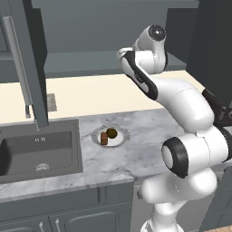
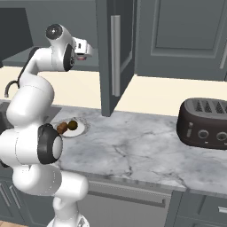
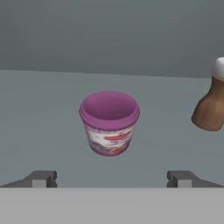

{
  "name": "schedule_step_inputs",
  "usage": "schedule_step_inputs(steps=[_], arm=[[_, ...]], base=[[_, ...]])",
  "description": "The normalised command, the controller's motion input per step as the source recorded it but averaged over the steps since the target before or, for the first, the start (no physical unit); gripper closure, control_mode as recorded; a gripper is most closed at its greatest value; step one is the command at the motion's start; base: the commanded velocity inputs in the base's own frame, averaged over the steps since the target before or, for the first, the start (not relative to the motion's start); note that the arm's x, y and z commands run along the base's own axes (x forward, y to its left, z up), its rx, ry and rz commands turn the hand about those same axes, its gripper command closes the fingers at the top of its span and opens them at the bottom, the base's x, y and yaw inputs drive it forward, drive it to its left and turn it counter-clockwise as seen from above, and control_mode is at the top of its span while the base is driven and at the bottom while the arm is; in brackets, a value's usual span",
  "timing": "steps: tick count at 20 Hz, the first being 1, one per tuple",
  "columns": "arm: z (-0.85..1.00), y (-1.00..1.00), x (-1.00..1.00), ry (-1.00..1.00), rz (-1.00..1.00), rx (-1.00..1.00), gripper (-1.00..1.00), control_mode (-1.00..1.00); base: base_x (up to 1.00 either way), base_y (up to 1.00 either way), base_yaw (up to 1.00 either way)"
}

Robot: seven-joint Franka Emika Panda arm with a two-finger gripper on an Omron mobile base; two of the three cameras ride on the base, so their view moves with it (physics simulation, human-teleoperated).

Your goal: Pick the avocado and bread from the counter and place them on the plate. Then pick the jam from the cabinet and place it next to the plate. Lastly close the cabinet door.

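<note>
The pink jam (image 3: 109, 122) stands upright on the grey shelf of the cabinet (image 3: 43, 109). My gripper (image 3: 112, 180) is open and tilted down towards it, just short of it. Its fingertips (image 3: 41, 179) stand wide to either side and touch nothing. The arm reaches up into the open cabinet above the counter (image 1: 136, 154). Below, the white plate (image 1: 118, 141) carries the reddish-brown bread (image 1: 104, 138) and the dark avocado (image 1: 112, 132), side by side. The plate (image 2: 82, 130) also sits by the arm's elbow in the right base view.
A brown pepper mill (image 3: 210, 107) with a white top stands on the shelf right of the jam. The open cabinet door (image 2: 116, 53) juts out over the counter. The dark sink (image 1: 36, 152) lies left of the plate. A black toaster (image 2: 206, 122) stands far right.
</note>
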Motion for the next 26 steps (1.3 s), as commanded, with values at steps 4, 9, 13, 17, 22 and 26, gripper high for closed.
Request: schedule_step_inputs(steps=[4,9,13,17,22,26], arm=[[0.0,0.03,0.35,0.0,0.0,0.0,-1.0,-1.0],[0.0,0.0,0.36,0.0,0.0,0.0,-1.0,-1.0],[-0.02,0.01,0.28,0.0,-0.01,0.0,-1.0,-1.0],[-0.04,0.02,0.23,0.0,-0.01,0.0,-1.0,-1.0],[-0.09,0.07,0.1,0.0,0.0,0.0,-1.0,-1.0],[-0.2,0.16,0.0,0.0,0.0,0.0,1.0,-1.0]], base=[[0.0,0.0,0.0],[0.0,0.0,0.0],[0.0,0.0,0.0],[0.0,0.0,0.0],[0.0,0.0,0.0],[0.0,0.0,0.0]])
